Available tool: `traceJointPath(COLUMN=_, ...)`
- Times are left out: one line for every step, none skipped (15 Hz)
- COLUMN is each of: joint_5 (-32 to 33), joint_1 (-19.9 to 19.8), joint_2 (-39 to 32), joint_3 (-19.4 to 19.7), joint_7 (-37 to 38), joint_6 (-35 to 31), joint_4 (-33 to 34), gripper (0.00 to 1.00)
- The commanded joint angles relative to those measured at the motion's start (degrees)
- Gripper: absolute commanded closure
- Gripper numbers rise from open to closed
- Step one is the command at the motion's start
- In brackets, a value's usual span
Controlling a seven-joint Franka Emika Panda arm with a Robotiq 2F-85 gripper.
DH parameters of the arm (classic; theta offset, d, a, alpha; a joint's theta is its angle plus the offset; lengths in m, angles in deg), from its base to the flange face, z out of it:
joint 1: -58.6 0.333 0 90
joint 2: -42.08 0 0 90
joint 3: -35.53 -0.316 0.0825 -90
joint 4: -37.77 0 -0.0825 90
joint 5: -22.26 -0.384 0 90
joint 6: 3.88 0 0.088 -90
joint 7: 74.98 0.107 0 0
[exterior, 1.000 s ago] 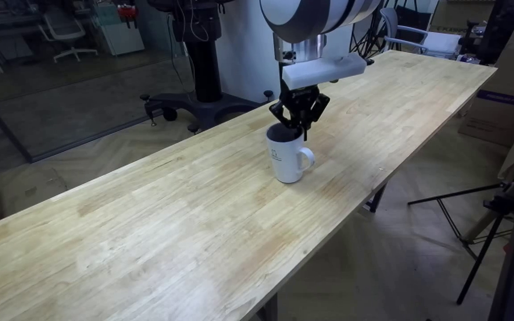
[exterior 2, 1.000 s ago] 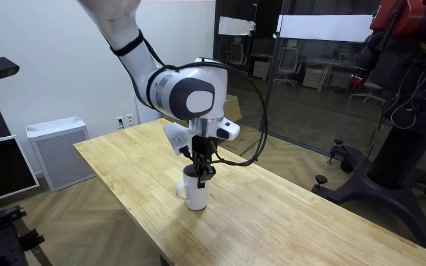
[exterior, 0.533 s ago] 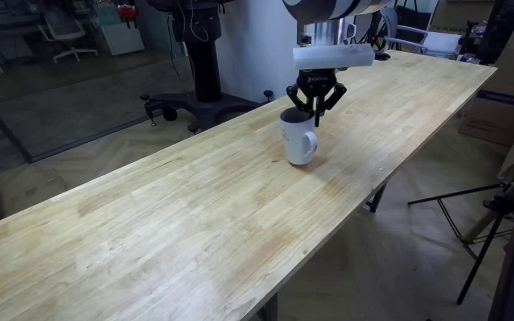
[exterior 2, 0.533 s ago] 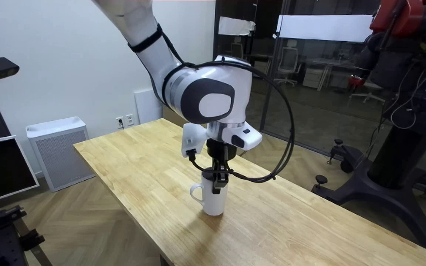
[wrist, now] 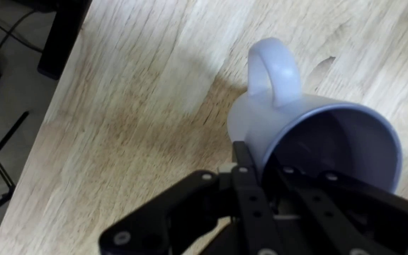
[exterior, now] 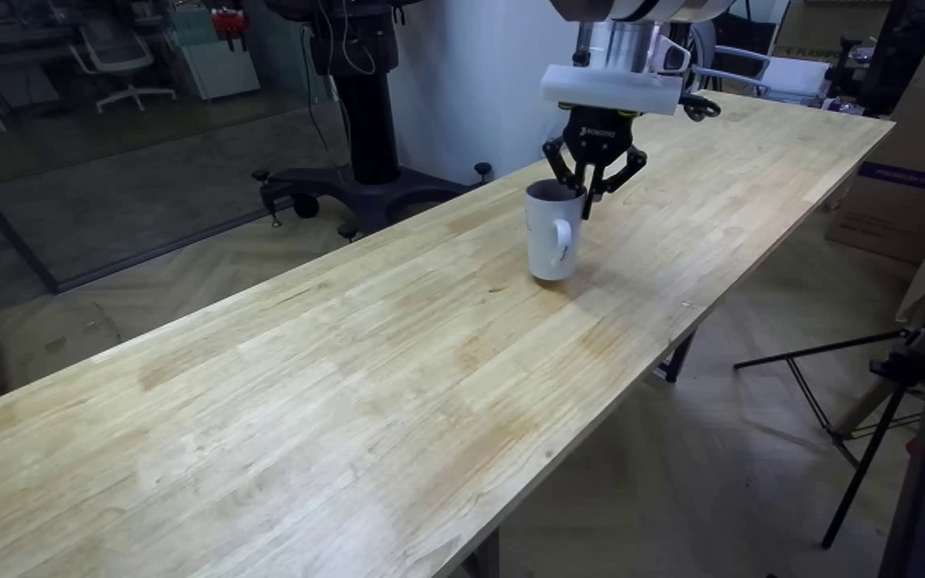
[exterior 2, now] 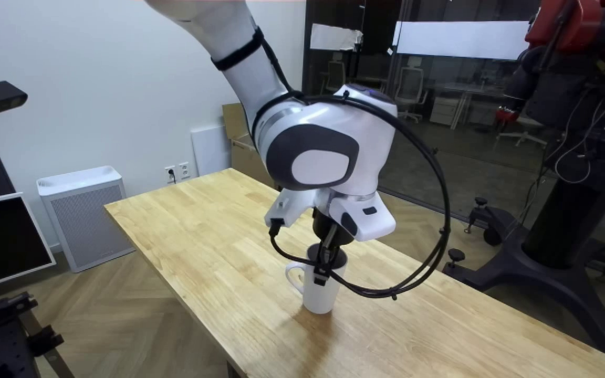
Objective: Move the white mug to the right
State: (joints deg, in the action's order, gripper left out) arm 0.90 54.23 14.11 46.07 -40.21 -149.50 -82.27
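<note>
The white mug (exterior: 543,241) is upright with a slight tilt over the wooden table (exterior: 310,401). A dark shadow under its base suggests it is slightly off the surface. My gripper (exterior: 583,199) is shut on the mug's wall at the rim, one finger inside and one outside. In an exterior view the mug (exterior 2: 317,298) has its handle toward the left, and the gripper (exterior 2: 323,269) covers part of its rim. In the wrist view the mug (wrist: 269,122) shows its dark interior and handle; the gripper (wrist: 259,166) pinches the near rim, the inner fingertip hidden in shadow.
A black wheeled stand (exterior: 374,181) is beyond the table's far edge. A tripod (exterior: 872,433) stands off the near edge. A black cable loop (exterior 2: 439,231) hangs from the arm beside the mug. A white air purifier (exterior 2: 90,215) stands on the floor.
My gripper has carried the mug to the right in both exterior views, upward in one picture and slightly downward in the other. The mug has turned a little, and the gripper stays shut on its rim.
</note>
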Motion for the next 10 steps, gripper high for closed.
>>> traceJointPath(joint_5=-4.73, joint_1=-0.27, joint_2=-0.08, joint_3=-0.81, joint_7=6.99, joint_6=-1.67, joint_4=0.76, gripper=0.97)
traceJointPath(joint_5=-6.07, joint_1=-0.37, joint_2=-0.49, joint_3=-1.07, joint_7=8.45, joint_6=-2.30, joint_4=1.10, gripper=0.97)
traceJointPath(joint_5=-7.22, joint_1=-0.38, joint_2=-0.88, joint_3=-1.24, joint_7=10.12, joint_6=-3.06, joint_4=1.27, gripper=0.97)
traceJointPath(joint_5=-8.29, joint_1=-0.41, joint_2=-1.43, joint_3=-1.37, joint_7=11.76, joint_6=-4.02, joint_4=1.54, gripper=0.97)
traceJointPath(joint_5=-9.35, joint_1=-0.42, joint_2=-2.10, joint_3=-1.52, joint_7=13.41, joint_6=-5.21, joint_4=1.80, gripper=0.97)
traceJointPath(joint_5=-10.17, joint_1=-0.32, joint_2=-2.64, joint_3=-1.59, joint_7=15.27, joint_6=-6.46, joint_4=1.93, gripper=0.97)
traceJointPath(joint_5=-10.83, joint_1=-0.12, joint_2=-3.37, joint_3=-1.62, joint_7=17.13, joint_6=-8.05, joint_4=2.07, gripper=0.97)
traceJointPath(joint_5=-11.31, joint_1=0.19, joint_2=-3.96, joint_3=-1.55, joint_7=19.24, joint_6=-9.68, joint_4=2.07, gripper=0.97)
traceJointPath(joint_5=-11.57, joint_1=0.71, joint_2=-4.42, joint_3=-1.28, joint_7=21.56, joint_6=-11.32, joint_4=2.00, gripper=0.97)
traceJointPath(joint_5=-11.76, joint_1=1.22, joint_2=-4.53, joint_3=-1.05, joint_7=23.89, joint_6=-12.46, joint_4=1.86, gripper=0.97)
